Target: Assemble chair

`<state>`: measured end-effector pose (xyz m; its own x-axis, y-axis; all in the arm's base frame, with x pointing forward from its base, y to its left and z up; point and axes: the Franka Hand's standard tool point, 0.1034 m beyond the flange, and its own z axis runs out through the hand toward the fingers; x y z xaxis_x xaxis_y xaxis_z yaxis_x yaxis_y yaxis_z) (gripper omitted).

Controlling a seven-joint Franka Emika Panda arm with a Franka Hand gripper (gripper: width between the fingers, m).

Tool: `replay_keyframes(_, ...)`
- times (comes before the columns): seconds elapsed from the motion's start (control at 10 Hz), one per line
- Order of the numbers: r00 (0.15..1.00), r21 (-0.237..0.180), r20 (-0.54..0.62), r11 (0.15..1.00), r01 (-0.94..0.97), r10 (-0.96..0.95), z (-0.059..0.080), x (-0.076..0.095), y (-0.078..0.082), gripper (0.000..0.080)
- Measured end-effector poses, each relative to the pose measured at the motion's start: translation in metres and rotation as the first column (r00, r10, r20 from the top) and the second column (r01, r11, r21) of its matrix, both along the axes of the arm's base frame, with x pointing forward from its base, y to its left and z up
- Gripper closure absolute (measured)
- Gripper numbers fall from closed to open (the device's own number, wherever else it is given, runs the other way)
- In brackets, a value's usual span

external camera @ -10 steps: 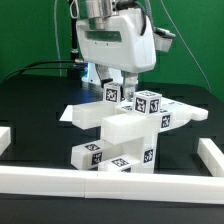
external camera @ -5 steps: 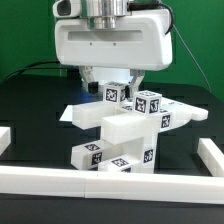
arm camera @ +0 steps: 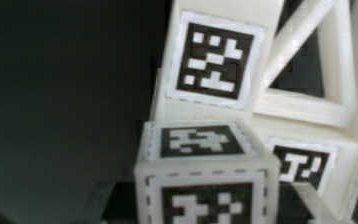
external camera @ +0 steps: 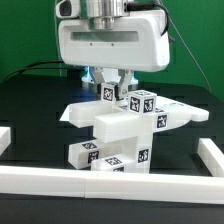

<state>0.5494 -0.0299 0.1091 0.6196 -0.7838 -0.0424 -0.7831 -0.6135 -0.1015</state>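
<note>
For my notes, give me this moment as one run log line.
task: assemble chair | gripper: down over the top tagged block, grip unclear | chair assembly: standing on black table | white bars along front

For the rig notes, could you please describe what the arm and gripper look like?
The arm ends in a glossy white boxy housing with rounded corners. Below it hangs the gripper, with short fingers and a blue glow between them. Thin dark cables trail behind.

A white chair part (arm camera: 202,180) fills the close foreground, with black-and-white marker tags on its upper and front faces. Behind it rises a tagged white slab (arm camera: 220,60), against a dark background.
</note>
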Motion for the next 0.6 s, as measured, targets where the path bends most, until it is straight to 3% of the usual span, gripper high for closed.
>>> replay_keyframes(0.6,0.93,0.025,-0.033,0.93,0.367,-0.366,0.0001,0.0037,0.0009,0.0515)
